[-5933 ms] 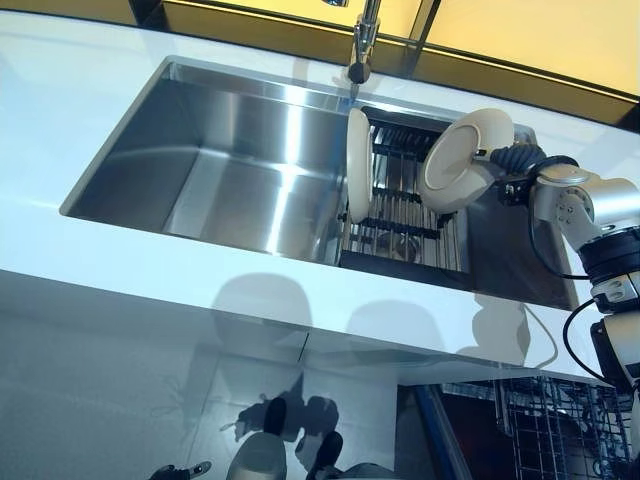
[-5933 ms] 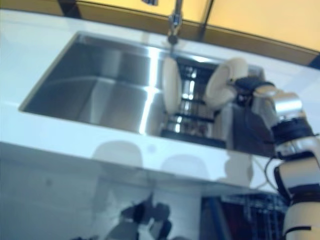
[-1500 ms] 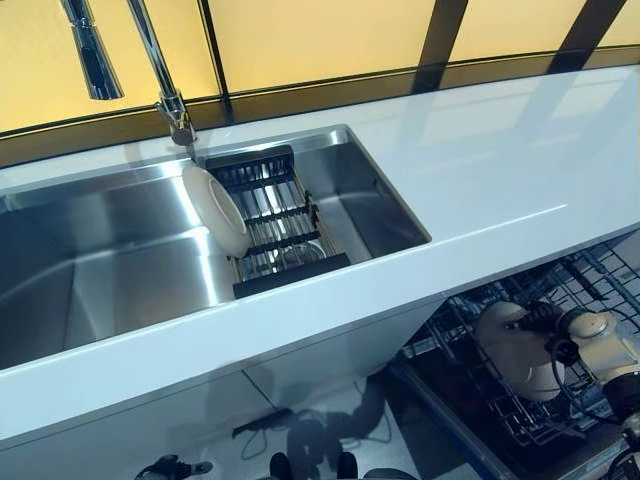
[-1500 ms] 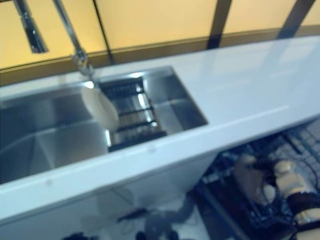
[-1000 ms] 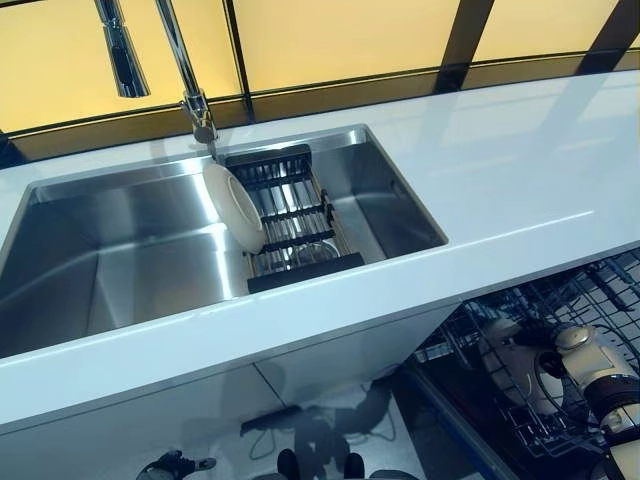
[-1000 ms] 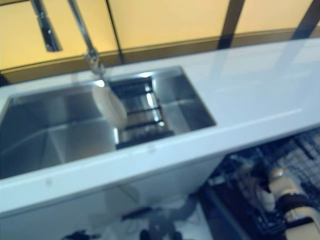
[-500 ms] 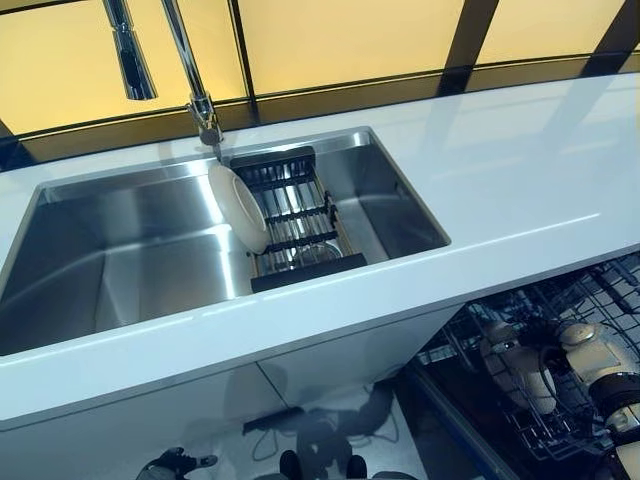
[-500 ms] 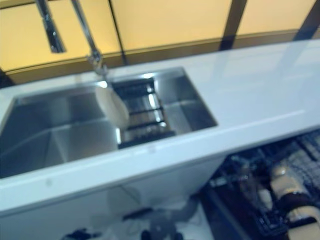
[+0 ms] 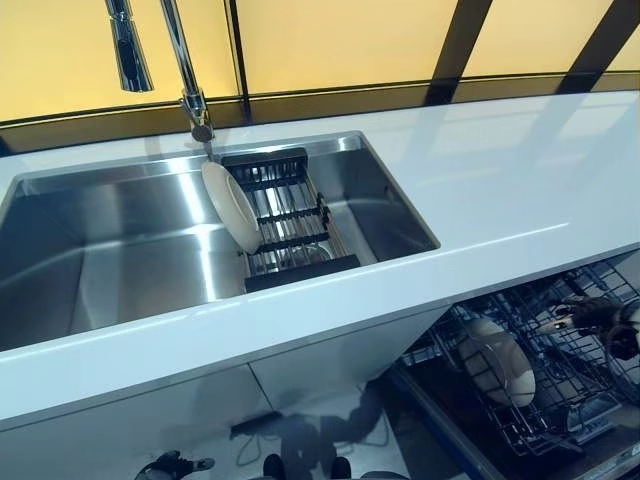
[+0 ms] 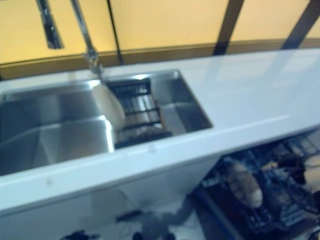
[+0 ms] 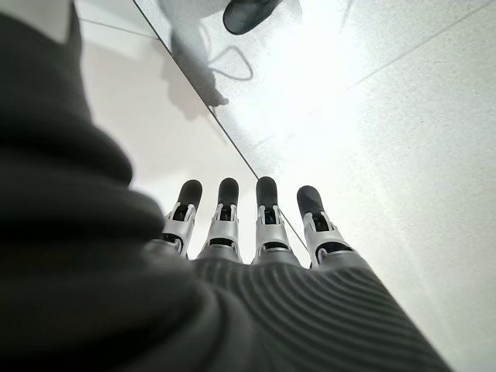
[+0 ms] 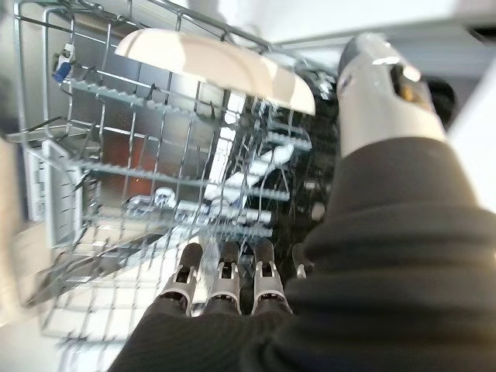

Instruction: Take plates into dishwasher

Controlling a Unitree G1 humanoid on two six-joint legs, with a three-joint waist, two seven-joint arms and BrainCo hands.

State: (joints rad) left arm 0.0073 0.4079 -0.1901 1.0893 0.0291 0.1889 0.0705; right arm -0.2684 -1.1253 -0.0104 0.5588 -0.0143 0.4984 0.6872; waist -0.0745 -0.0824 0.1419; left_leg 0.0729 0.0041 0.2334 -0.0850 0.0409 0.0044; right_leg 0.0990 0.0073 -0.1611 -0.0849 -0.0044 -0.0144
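Note:
One white plate (image 9: 497, 372) stands on edge in the wire dishwasher rack (image 9: 540, 440) under the counter at the lower right; the same plate (image 12: 225, 66) shows in the right wrist view. My right hand (image 9: 598, 318) hovers just right of it, apart from it, fingers (image 12: 226, 282) straight and holding nothing. A second white plate (image 9: 230, 205) leans upright in the black drying rack (image 9: 292, 215) inside the sink. My left hand (image 11: 240, 232) hangs over the floor with straight fingers, empty.
The steel sink (image 9: 110, 250) is set in a white countertop (image 9: 500, 190), with a tall faucet (image 9: 185, 70) behind it. The counter's front edge overhangs the open dishwasher. A cutlery holder (image 12: 58, 194) sits in the dishwasher rack.
My right hand has let go of the plate and drawn back to the right. The plate now stands alone in the dishwasher rack. The camera has shifted slightly.

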